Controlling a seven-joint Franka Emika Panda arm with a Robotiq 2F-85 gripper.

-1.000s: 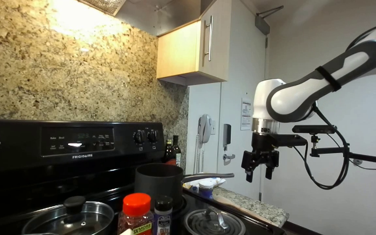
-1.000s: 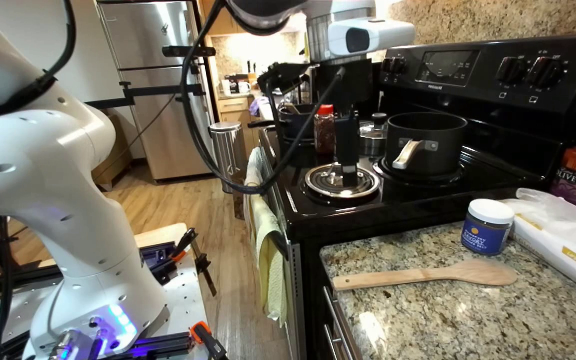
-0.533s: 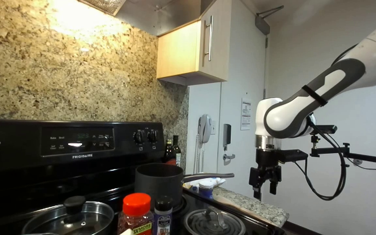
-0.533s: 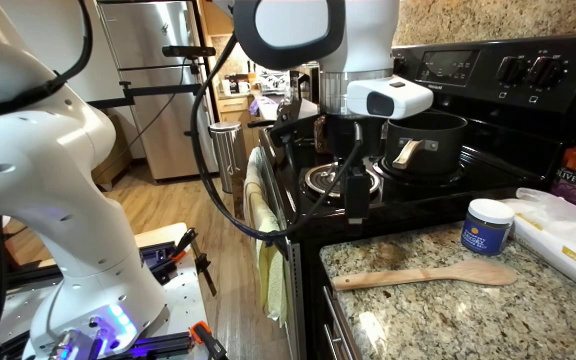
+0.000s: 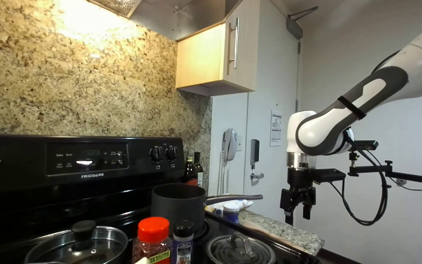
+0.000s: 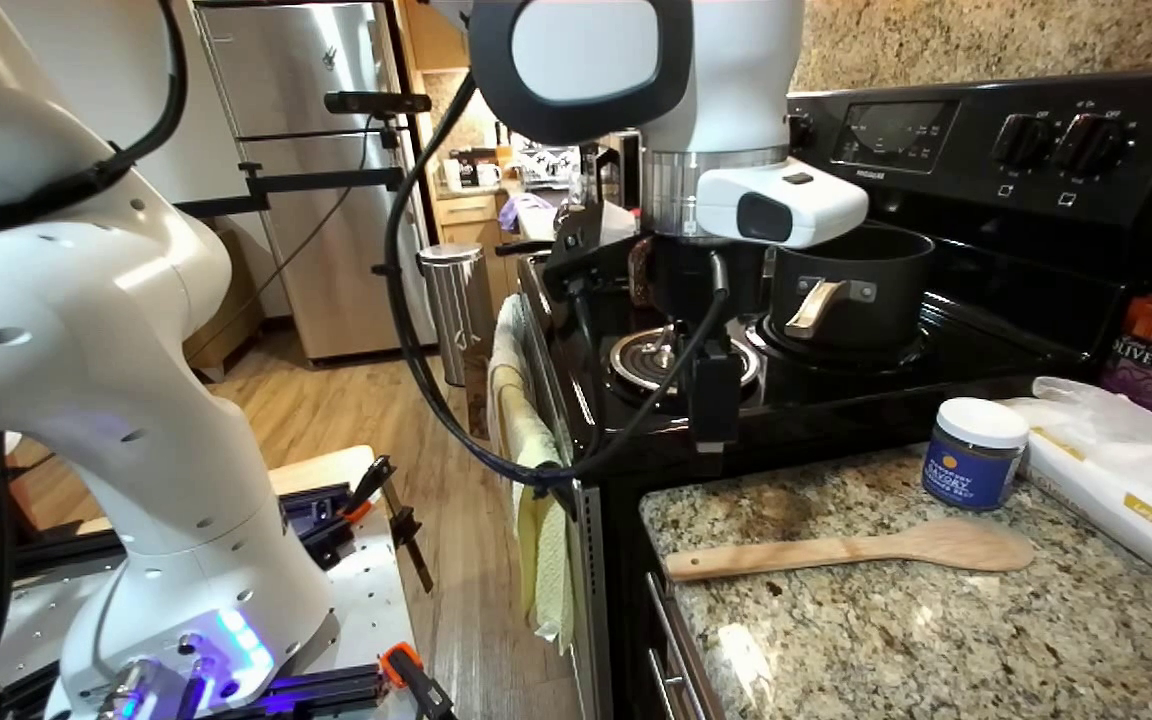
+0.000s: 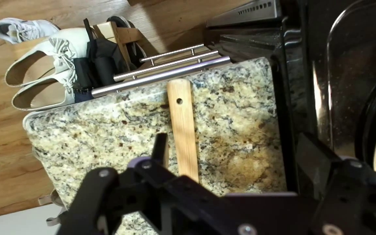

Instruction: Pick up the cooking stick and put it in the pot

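The cooking stick (image 6: 816,552) is a pale wooden spoon with a broad flat end, lying on the granite counter. It also shows in an exterior view (image 5: 273,234), partly behind the stove edge. In the wrist view its holed handle (image 7: 184,130) lies between the finger lines, nearer the left finger; its broad end is hidden by the gripper. The dark pot (image 5: 178,207) stands on the back burner, and shows in an exterior view (image 6: 856,295) too. My gripper (image 5: 298,216) is open and empty above the counter by the stove; it also shows in the wrist view (image 7: 238,151).
A white-lidded jar (image 6: 976,455) and a white box (image 6: 1106,490) stand behind the cooking stick. A glass lid (image 5: 241,253) sits on the front burner. A red-capped bottle (image 5: 153,234) stands on the stove. Drawer handles (image 7: 162,75) line the counter's front edge.
My gripper has come down and shifted off the stove toward the counter, mostly in the first half second. It has barely moved since. The cooking stick and the pot have not moved.
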